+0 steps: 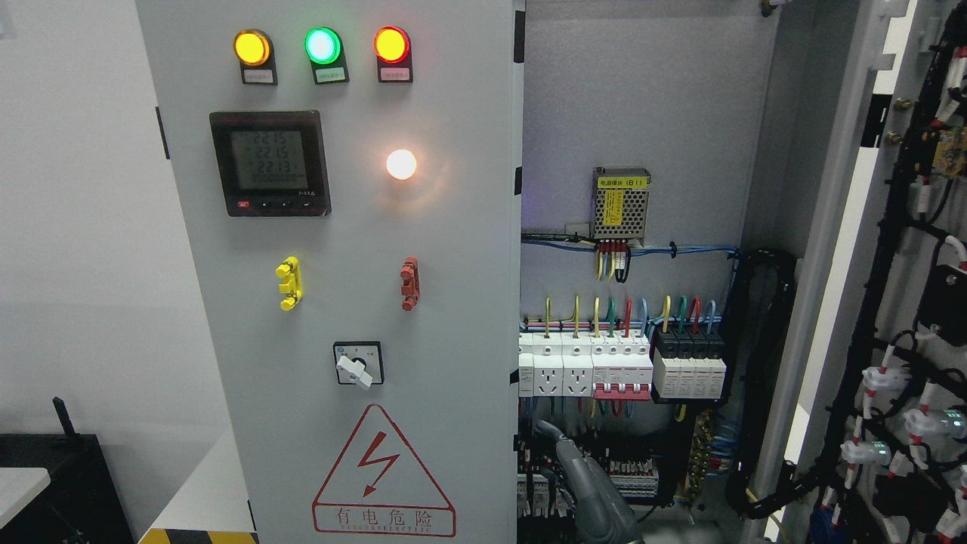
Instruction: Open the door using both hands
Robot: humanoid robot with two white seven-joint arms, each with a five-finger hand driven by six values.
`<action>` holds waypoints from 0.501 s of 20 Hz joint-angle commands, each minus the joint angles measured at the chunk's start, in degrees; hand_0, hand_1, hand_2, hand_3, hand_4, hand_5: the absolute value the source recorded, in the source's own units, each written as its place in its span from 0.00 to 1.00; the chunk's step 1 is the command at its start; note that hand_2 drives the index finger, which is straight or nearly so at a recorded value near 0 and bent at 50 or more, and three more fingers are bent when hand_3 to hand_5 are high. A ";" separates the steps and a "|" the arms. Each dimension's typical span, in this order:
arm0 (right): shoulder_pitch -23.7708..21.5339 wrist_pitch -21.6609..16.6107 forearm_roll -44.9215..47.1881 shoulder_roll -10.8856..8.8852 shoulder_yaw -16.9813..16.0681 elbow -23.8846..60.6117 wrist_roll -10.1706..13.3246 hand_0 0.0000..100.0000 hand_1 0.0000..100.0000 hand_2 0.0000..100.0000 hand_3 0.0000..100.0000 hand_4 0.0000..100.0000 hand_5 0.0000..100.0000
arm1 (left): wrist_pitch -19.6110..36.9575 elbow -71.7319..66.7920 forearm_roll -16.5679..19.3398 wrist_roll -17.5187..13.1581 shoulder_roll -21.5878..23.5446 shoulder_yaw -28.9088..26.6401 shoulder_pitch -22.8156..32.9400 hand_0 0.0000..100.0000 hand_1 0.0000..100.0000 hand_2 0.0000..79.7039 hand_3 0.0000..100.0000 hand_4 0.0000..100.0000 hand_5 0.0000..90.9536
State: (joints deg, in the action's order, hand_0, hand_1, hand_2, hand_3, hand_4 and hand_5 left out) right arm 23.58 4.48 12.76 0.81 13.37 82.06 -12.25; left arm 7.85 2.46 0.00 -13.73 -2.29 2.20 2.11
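Far left, a black box [53, 483] sits low against a white wall [75, 227].

The left door [340, 302] of the cabinet is closed. Its grey panel carries, top to bottom:
- Three lamps in a row: amber [251, 47], green [322, 45], red [392, 44]. All are lit.
- A meter [270, 163] with a lit display, and to its right a white lamp [401, 164], glowing.
- A yellow handle [288, 282] and a red handle [409, 283], level with each other and well apart.
- A rotary switch [358, 363], its white knob tilted.
- A red warning triangle [383, 472] with a lightning bolt.

Right of this door the cabinet interior [642, 113] is exposed. A power supply [621, 204] with a yellow label is mounted on the back plate. Below it runs a row of breakers [619, 366], fed by coloured wires from above.

A grey robot hand [597, 491] rises from the bottom edge, just right of the closed door's edge and in front of the lower terminals. One finger [551, 432] points upward, ending just below the breakers. It belongs to the right arm; whether the remaining fingers are spread or curled cannot be told. It holds nothing visible.

The right door [891, 302] stands swung open at far right, its inner face showing black cable looms and white connectors.
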 commanded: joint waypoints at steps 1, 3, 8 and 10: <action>0.33 -0.08 0.08 1.03 0.87 -0.77 -0.32 0.38 0.00 0.00 0.00 0.00 0.00 | -0.03 0.00 -1.23 0.02 0.00 0.00 0.00 0.00 0.00 0.00 0.00 0.00 0.00; 0.33 -0.17 0.16 1.12 0.96 -0.68 -0.50 0.38 0.00 0.00 0.00 0.00 0.00 | -0.03 0.00 -1.23 0.02 0.00 0.00 0.00 0.00 0.00 0.00 0.00 0.00 0.00; 0.42 -0.08 0.08 1.03 0.96 -0.76 -3.05 0.38 0.00 0.00 0.00 0.00 0.00 | -0.03 0.00 -1.23 0.02 0.00 0.00 0.00 0.00 0.00 0.00 0.00 0.00 0.00; 0.68 -0.08 0.08 1.03 0.96 -0.76 -3.13 0.38 0.00 0.00 0.00 0.00 0.00 | -0.03 0.00 -1.23 0.02 0.00 0.00 0.00 0.00 0.00 0.00 0.00 0.00 0.00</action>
State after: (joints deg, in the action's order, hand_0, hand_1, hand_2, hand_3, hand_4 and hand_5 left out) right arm 23.94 4.33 12.83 0.33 13.93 81.62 -14.92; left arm 7.85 2.46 0.00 -13.73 -2.29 2.20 2.11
